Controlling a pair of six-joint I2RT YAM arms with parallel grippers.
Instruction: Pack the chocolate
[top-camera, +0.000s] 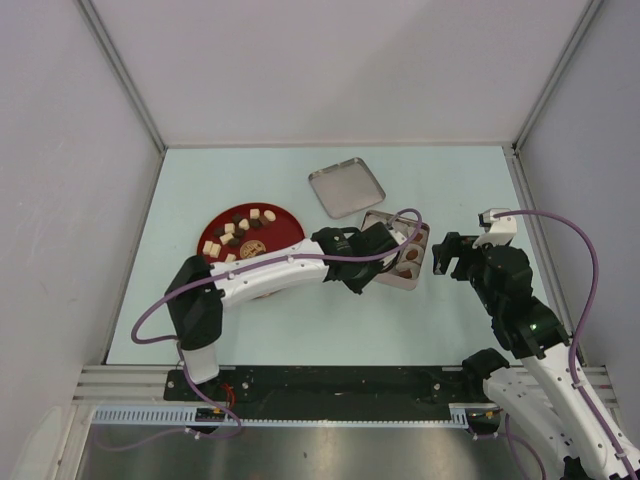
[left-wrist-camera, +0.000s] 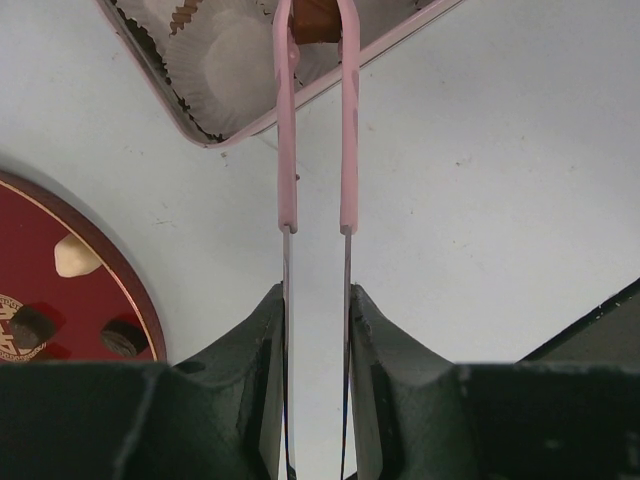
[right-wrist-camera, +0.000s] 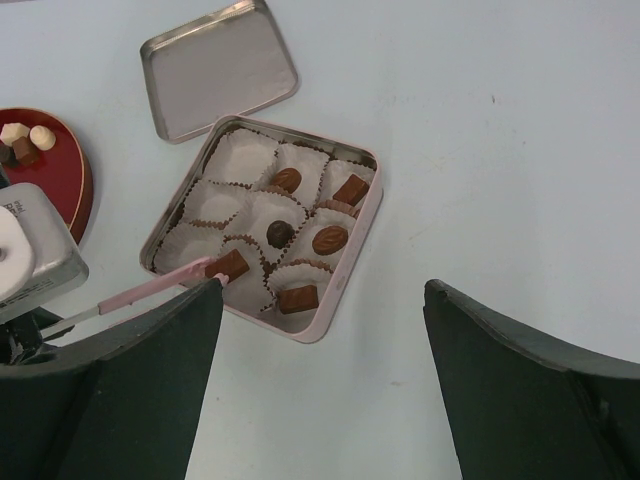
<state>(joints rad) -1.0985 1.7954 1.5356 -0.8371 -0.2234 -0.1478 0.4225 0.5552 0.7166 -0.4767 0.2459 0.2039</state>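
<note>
Left gripper (left-wrist-camera: 315, 300) fingers, clenched on pink tweezers (left-wrist-camera: 346, 150), carry one brown chocolate (left-wrist-camera: 318, 22) ahead at the tips, over the tin (left-wrist-camera: 400, 42); more pieces wait on the red plate (left-wrist-camera: 40, 225) back-left. Right gripper (top-camera: 447, 256) hangs released. Risk: tips snag a paper cup (left-wrist-camera: 235, 60), tipping the piece out.

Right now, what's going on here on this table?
The left hand squeezes pink tweezers that pinch a brown chocolate piece over the open square tin. Several paper cups in it already hold pieces, and more chocolates sit on the red plate. The right hand hovers open beside the tin, holding nothing. The lid lies beyond the tin.
</note>
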